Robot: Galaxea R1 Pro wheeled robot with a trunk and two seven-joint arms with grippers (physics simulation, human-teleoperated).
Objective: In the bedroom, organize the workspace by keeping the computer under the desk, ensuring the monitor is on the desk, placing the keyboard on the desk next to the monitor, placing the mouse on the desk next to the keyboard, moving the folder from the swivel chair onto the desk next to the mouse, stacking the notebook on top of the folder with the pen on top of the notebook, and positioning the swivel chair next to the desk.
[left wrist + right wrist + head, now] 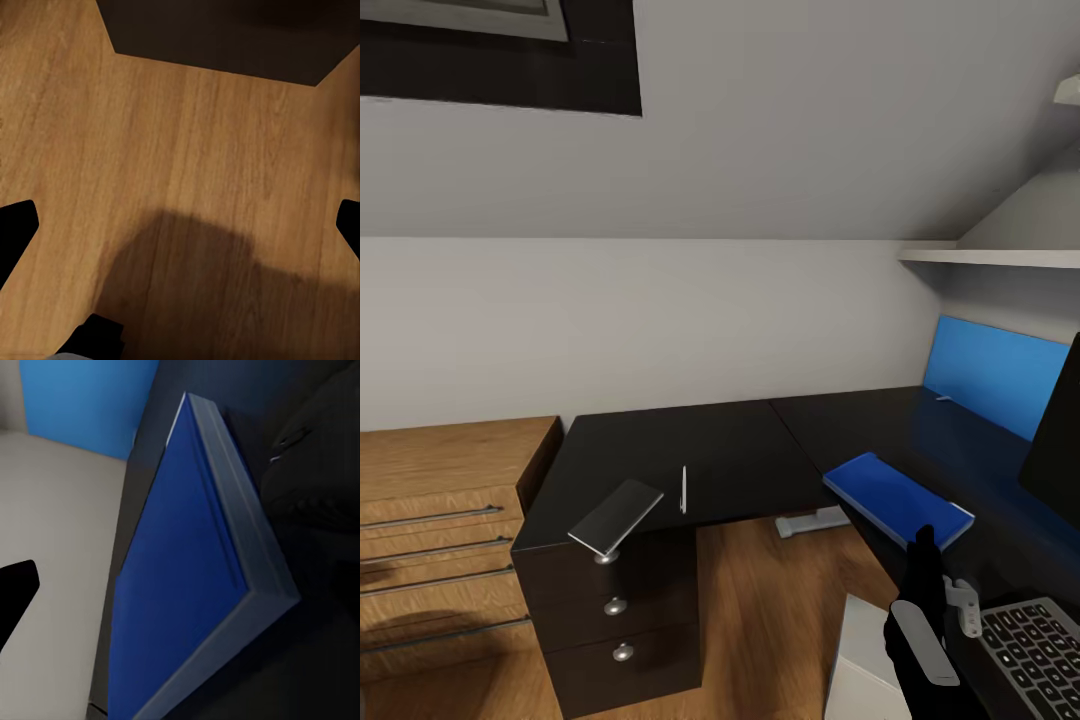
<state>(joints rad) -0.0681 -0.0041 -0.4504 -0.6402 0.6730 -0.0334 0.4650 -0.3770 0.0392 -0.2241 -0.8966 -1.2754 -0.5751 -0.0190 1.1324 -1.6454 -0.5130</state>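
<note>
On the black L-shaped desk (740,450) a blue folder (897,498) lies flat on the right wing. A grey notebook (615,517) overhangs the desk's front left edge, with a thin pen (683,490) just to its right. A keyboard (1040,650) sits at the lower right, and the dark monitor (1060,440) stands at the right edge. My right gripper (926,548) hovers just short of the folder's (187,585) near end, apart from it, jaws wide with one fingertip (15,589) showing. My left gripper (180,225) is open over wooden floor, holding nothing.
A wooden dresser (440,540) stands left of the desk's drawer unit (620,620). A blue panel (995,372) backs the right wing under a white shelf (990,257). A white box-like object (860,670) sits low, left of my right arm. Wooden floor (780,610) lies between.
</note>
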